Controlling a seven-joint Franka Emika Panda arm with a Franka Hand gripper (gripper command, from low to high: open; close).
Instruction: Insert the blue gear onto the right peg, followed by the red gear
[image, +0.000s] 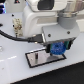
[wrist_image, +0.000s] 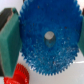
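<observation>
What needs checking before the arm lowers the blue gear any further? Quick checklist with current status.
1. Blue gear held in the hand: ok, a green pad presses on its toothed edge.
2. Gear's centre hole clear: ok, the bore is open in the wrist view.
3. Gear above the base plate: ok, it hangs over the plate's end at the exterior view's right.
4. Hole lined up with the right peg: cannot tell, the exterior view is too blurred to show it.
5. Gear level: cannot tell, the exterior view is too blurred.
6. Red gear out of the way: cannot tell, only its edge shows past the blue gear.
</observation>
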